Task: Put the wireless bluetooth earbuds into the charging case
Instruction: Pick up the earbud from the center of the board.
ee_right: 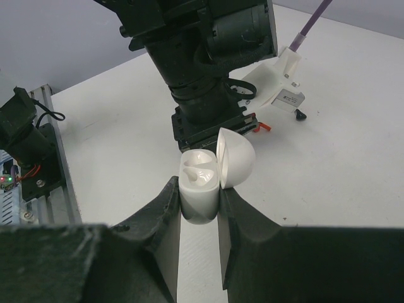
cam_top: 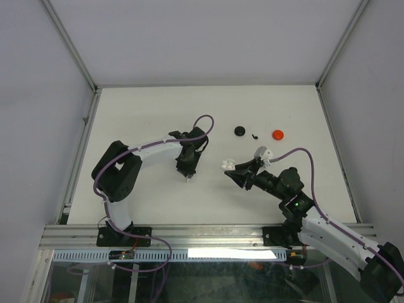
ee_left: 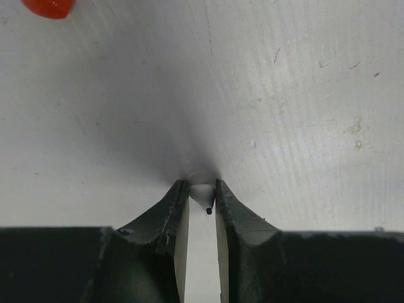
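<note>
My right gripper (ee_right: 199, 189) is shut on the body of a white charging case (ee_right: 200, 180). The case's lid (ee_right: 237, 158) is hinged open to the right, and both sockets are empty. In the top view this case (cam_top: 228, 164) is held at mid-table by the right gripper (cam_top: 235, 169). My left gripper (ee_left: 201, 184) is shut on a small white earbud (ee_left: 203, 194), whose dark stem tip faces the camera. It rests on the table. In the top view the left gripper (cam_top: 187, 172) points down, left of the case.
A black round case (cam_top: 240, 130), a tiny black earbud (cam_top: 254, 136) and a red round case (cam_top: 278, 134) lie in a row at the back. A red object (ee_left: 49, 6) shows at the left wrist view's top edge. The left arm's wrist (ee_right: 202, 76) stands left of the white case.
</note>
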Motion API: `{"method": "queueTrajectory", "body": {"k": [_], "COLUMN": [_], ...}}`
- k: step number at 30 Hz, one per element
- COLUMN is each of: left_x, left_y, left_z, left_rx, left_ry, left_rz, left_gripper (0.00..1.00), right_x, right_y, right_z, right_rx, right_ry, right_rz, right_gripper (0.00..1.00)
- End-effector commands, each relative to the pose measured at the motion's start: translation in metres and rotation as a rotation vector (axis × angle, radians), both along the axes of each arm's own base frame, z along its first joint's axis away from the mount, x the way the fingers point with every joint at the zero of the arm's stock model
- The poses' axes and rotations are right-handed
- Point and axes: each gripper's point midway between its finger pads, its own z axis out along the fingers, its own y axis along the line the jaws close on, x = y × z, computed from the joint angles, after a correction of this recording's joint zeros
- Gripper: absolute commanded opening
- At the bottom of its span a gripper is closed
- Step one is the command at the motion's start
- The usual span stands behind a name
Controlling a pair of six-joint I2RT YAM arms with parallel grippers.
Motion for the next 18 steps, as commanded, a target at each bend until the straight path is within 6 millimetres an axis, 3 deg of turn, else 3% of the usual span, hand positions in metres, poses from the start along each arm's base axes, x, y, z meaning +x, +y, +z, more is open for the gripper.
{"method": "queueTrajectory", "body": {"k": [1, 10, 18], "left_x": [0.0, 0.023, 0.043], "left_y": [-0.01, -0.017, -0.024], "left_z": [0.016, 0.06, 0.134], "left_rx": [-0.047, -0.131, -0.297], "left_ry": [-0.021, -0.188, -0.414], "left_rz": [-0.016, 0.055, 0.158], "left_gripper": [0.18, 0.06, 0.04], "right_x": [0.002, 0.003, 0.009], "right_y": [0.002, 0.01, 0.017], "right_z": [0.019, 0.023, 0.033], "right_rx": [0.03, 0.052, 0.084], "right_ry": [-0.053, -0.13, -0.247], "right_rz": [0.003, 0.045, 0.053], "right_gripper": [0.0, 0.0, 0.0]}}
